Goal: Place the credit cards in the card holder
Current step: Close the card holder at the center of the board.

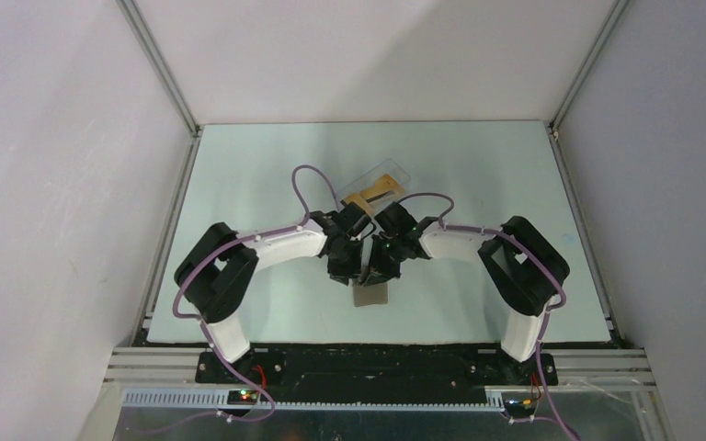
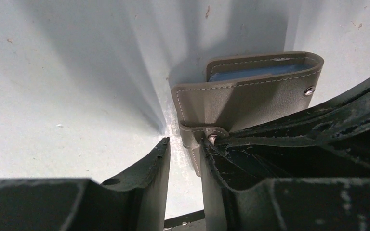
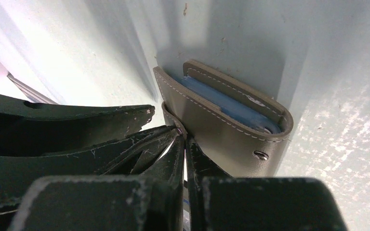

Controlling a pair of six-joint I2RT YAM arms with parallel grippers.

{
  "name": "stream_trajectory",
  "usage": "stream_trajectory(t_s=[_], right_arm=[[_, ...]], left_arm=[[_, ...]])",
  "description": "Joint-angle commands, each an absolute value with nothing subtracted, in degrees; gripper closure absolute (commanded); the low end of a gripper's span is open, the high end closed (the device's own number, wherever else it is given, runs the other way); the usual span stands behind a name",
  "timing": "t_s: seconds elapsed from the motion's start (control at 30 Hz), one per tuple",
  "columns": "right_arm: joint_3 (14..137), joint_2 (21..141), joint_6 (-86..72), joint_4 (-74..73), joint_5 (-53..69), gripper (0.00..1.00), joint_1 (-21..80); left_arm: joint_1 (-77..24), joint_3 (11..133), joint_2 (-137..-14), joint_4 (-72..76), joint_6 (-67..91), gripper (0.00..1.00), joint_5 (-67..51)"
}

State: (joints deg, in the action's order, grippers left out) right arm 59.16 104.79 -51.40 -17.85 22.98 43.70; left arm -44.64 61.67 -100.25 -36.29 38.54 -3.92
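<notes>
None of the credit cards looks pocketed yet — they lie by the clear box. The card holder sits folded on the desk; right jaws shut, empty, left jaws half-open at its strap.

Top camera looks down; wrist cameras share the card holder close-up.

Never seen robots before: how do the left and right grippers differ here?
The left gripper stands part open at the strap of the card holder; the right gripper is pinched shut, gripping nothing. The left gripper reaches from the left, the right gripper from the opposite side. Both are black, meeting at the holder.
</notes>
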Motion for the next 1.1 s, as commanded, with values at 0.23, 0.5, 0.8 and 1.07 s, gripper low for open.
stream_trajectory(t_s=[0.23,0.5,0.8,1.07], right_arm=[[56.05,103.77,-49.08,-17.82,19.71,0.79,43.77],[56.06,95.39,-47.94,-21.53,22.03,0.48,40.65],[55.90,91.26,-43.76,-28.03,19.98,0.34,37.84],[48.33,92.78,-43.06,-21.29,28.09,0.32,31.88]], left_arm=[[-44.80,61.31,-98.75,-33.39,39.15,0.65,-4.66],[-44.80,61.43,-99.33,-33.43,39.40,0.65,-4.10],[-44.57,62.73,-97.16,-32.90,39.42,0.63,-6.57],[-43.01,61.07,-97.15,-29.51,40.30,0.62,-11.19]])
